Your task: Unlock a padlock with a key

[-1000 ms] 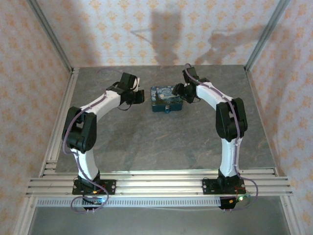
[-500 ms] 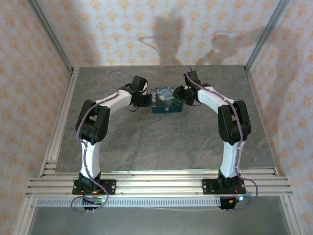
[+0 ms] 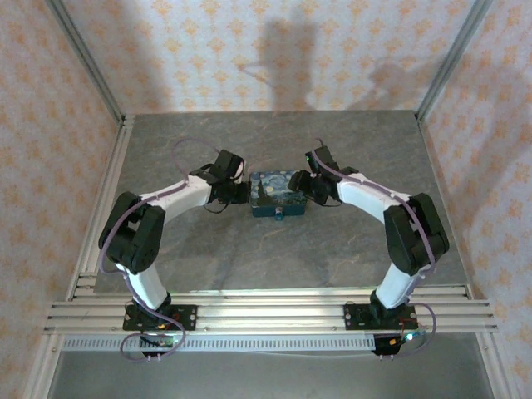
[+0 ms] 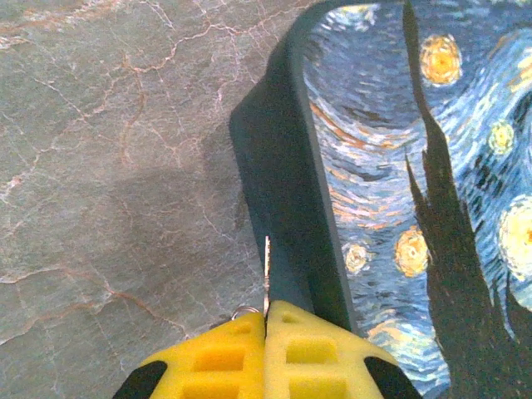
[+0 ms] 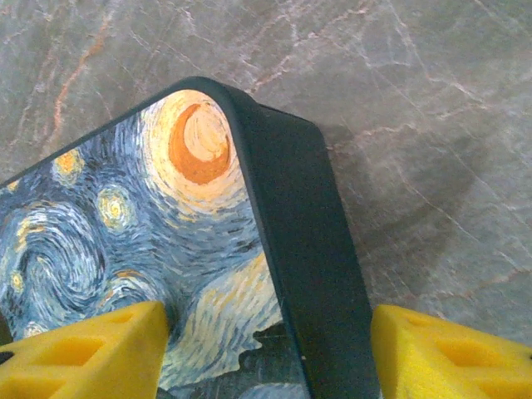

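Grey marbled surface [image 3: 249, 258], floral-papered walls [image 3: 208, 50] around it. Left pincer [image 4: 266, 332] clenched on the key [image 4: 267, 266] beside the painted box [image 3: 278, 193]; right pincer [image 5: 270, 349] spread wide astride its rim.

**Top view:** moderately bright, diffuse light from the near side throws large soft-edged shadows of the arms [image 3: 179, 195] onto the rear wall [image 3: 283, 58] and fainter ones onto the table [image 3: 274, 258]. Detail is coarse, without glare.

**Wrist views:** the table veining is sharper. The box [image 4: 391, 166] casts a dark shadow along its side. The pads [image 5: 83, 353] of the right gripper [image 5: 268, 349], at the lower edge, are slightly blurred.
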Controlling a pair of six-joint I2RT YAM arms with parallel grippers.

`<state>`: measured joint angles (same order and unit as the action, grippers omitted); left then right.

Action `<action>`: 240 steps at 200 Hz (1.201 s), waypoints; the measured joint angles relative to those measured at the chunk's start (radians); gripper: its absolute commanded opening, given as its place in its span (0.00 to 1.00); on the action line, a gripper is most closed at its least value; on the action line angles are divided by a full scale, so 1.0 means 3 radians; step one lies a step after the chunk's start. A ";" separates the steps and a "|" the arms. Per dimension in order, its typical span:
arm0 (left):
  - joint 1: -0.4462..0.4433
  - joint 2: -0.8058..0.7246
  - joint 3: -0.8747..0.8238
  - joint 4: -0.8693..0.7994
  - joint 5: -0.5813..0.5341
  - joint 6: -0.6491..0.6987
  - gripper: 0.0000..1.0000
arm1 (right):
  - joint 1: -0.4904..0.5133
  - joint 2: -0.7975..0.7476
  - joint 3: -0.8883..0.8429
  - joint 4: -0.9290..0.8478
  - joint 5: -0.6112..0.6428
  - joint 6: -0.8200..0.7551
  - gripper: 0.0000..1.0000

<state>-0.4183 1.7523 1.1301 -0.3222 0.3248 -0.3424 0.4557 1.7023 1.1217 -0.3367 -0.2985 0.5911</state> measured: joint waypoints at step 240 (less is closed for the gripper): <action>0.0354 -0.1898 -0.1681 0.0164 0.0549 0.0144 0.00 | 0.1609 0.0378 0.0062 -0.0263 0.1729 0.0572 0.54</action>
<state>-0.3122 1.1828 0.6258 -0.2729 0.4896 -0.2993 0.9382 1.8156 1.1404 -0.4156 0.2203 0.7628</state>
